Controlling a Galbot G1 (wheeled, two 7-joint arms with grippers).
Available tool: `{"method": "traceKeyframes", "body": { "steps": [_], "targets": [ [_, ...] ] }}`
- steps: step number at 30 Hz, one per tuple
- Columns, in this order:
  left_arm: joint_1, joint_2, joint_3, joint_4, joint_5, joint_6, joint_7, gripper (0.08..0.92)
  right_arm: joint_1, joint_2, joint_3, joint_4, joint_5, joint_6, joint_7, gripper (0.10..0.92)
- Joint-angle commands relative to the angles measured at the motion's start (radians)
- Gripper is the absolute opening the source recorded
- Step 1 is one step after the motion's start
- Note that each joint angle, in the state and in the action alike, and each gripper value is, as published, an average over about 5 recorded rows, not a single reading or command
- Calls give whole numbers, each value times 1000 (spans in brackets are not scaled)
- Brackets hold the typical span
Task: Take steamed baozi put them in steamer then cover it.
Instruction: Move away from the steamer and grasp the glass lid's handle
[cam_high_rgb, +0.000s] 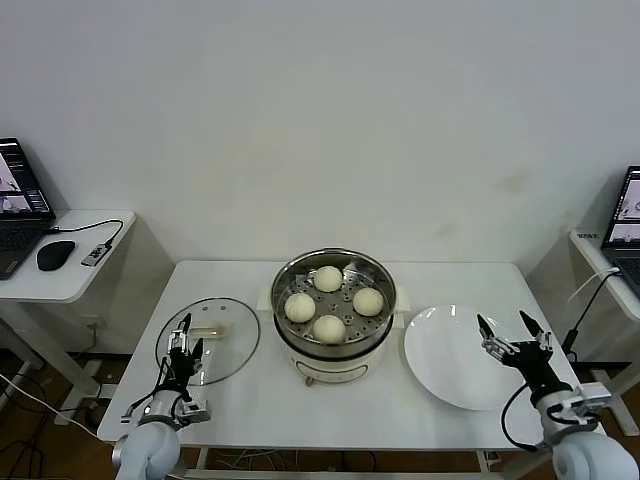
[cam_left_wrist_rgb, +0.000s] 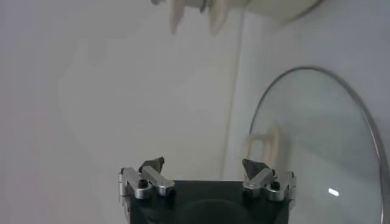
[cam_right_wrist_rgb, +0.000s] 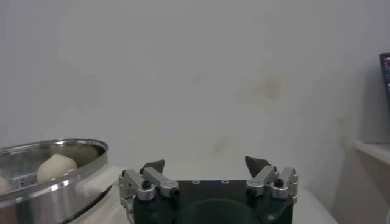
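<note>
Stainless steel catches the light at the centre of the white table (cam_high_rgb: 250, 400): the steamer (cam_high_rgb: 334, 352), a round shiny pot on a cream-white base with side handles, stands uncovered. On its perforated tray lie all four steamed baozi (cam_high_rgb: 328, 279), pale and smooth, set in a rough diamond, none touching another. No brand, label or legible writing shows on the pot, the lid or the plate.

The cover (cam_high_rgb: 208, 341), a clear glass lid with a metal rim and a cream rectangular handle, lies flat on the table just beside the steamer, on the robot's left. On the other side, a flat white plate (cam_high_rgb: 445, 360) rests near the steamer and holds nothing.

The left gripper (cam_high_rgb: 185, 332) hangs over the near edge of the cover, its jaws spread wide and holding nothing; in the left wrist view the fingertips (cam_left_wrist_rgb: 152, 165) stand well apart, with the glass rim curving beside them. The right gripper (cam_high_rgb: 512, 332) hovers over the right-hand edge of the plate, its pincer likewise wide and empty; its wrist view shows the steamer's rim and a bun off to one side.

A side desk (cam_high_rgb: 70, 275) on the robot's left carries a laptop (cam_high_rgb: 20, 205) and a black mouse (cam_high_rgb: 55, 254); another laptop (cam_high_rgb: 625, 220) sits on a desk at the far right.
</note>
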Motion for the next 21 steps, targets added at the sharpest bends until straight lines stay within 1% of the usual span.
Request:
{"method": "traceKeyframes", "body": {
  "steps": [1,21],
  "targets": [
    [-58,-7,9,76,30,72,-1,823,-13,12,4,4,-14,6,2,823],
    [-158,-17,46,185,51,113,6,823,-6,24,6,-17,-23,16,2,823]
  ]
}}
